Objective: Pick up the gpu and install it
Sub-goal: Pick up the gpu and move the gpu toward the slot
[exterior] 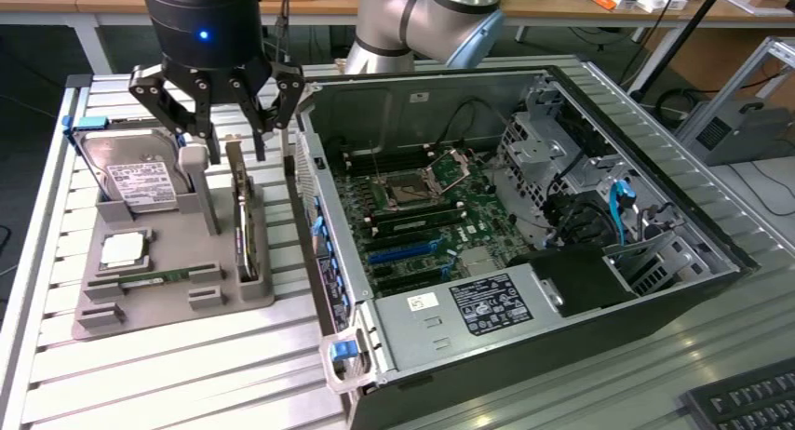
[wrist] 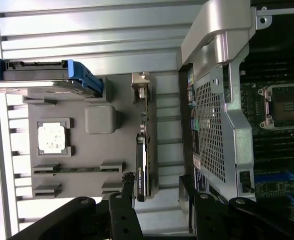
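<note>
Currently we see the gripper (exterior: pixel 227 149) poised over the grey holder tray (exterior: pixel 162 311), its fingers spread wide and clamped on nothing, one finger to each side of the line of the gpu (exterior: pixel 245 233). We find the gpu standing on its long edge in a slot of that tray, on the side nearest the open computer case (exterior: pixel 559 290) and apart from the motherboard (exterior: pixel 416 216) inside it. Elsewhere on the tray we note the hard drive (exterior: pixel 134 181) propped in its own slot and a processor chip (exterior: pixel 125 250) lying flat.
</note>
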